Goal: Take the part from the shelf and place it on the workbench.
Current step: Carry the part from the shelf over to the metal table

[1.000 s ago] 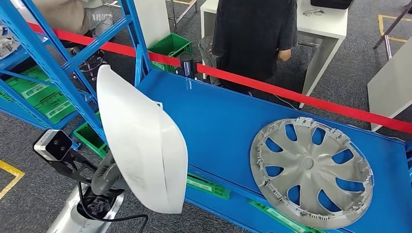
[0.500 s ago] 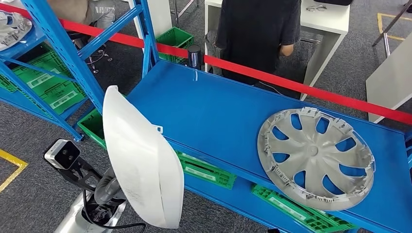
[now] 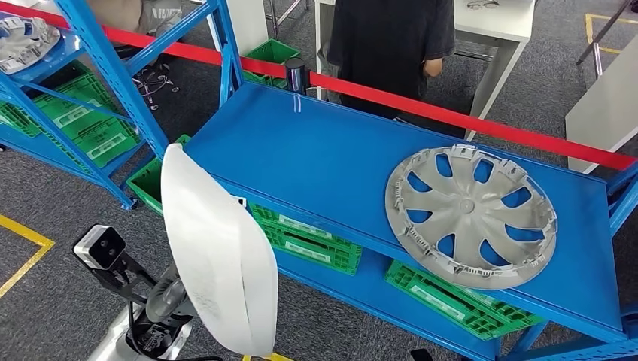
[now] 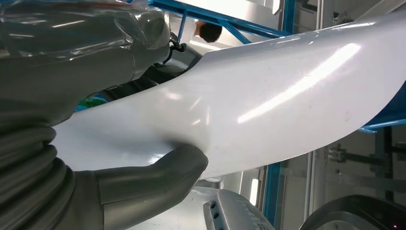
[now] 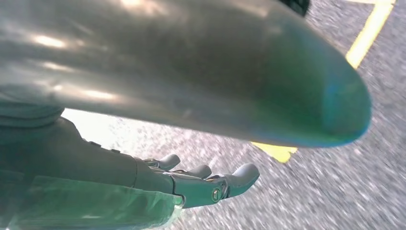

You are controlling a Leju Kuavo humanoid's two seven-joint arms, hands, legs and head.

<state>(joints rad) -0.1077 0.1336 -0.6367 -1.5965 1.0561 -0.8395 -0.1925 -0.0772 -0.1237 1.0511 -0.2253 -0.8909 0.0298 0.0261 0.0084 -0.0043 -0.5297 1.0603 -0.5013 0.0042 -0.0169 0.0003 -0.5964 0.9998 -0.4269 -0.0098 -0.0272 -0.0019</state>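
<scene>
1. Presently, the left hand (image 4: 72, 158) is gripping the white part (image 3: 218, 256), thumb pressing one face and fingers (image 4: 139, 86) closing behind, carrying it edge-up short of the blue table (image 3: 331, 165).
2. Beyond, the wheel cover (image 3: 470, 214) is occupying the table's far end, leaving the near end bare for placement.
3. Below, the right hand (image 5: 201, 184) is hanging empty, fingers loosely extended.

No text, brand or number can be read. White labels lie on the green crates (image 3: 305, 237) under the blue counter (image 3: 331, 162), and faint grey marks show on the white part (image 3: 218, 256); all are too small to make out.
</scene>
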